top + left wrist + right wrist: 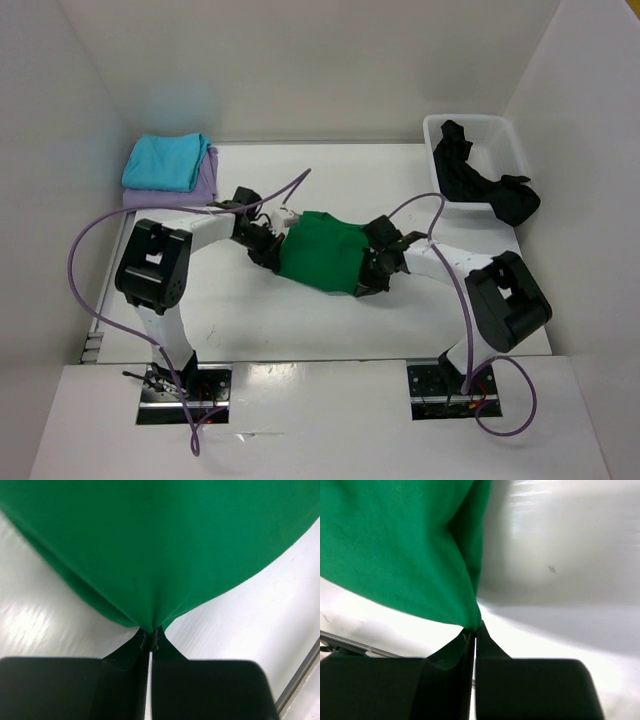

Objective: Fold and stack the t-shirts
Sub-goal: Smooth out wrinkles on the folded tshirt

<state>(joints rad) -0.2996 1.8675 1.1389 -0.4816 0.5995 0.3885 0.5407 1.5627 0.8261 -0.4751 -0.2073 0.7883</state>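
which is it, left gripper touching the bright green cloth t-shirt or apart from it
Touching. The left wrist view shows the left gripper shut on an edge of the bright green cloth t-shirt.

green shirt (160,545): cut off by top and side edges in both wrist views | pinched cloth: hidden between closed fingers of left gripper (150,636) and right gripper (474,632) | lavender shirt (207,185): mostly covered by turquoise shirt (165,160)

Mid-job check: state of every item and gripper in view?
green shirt: partly folded, pinched at both ends.
turquoise shirt: folded, atop the lavender shirt.
lavender shirt: folded, bottom of stack.
black shirt: crumpled, spilling over the bin rim.
bin: upright, holding black shirt.
left gripper: shut on green shirt.
right gripper: shut on green shirt.
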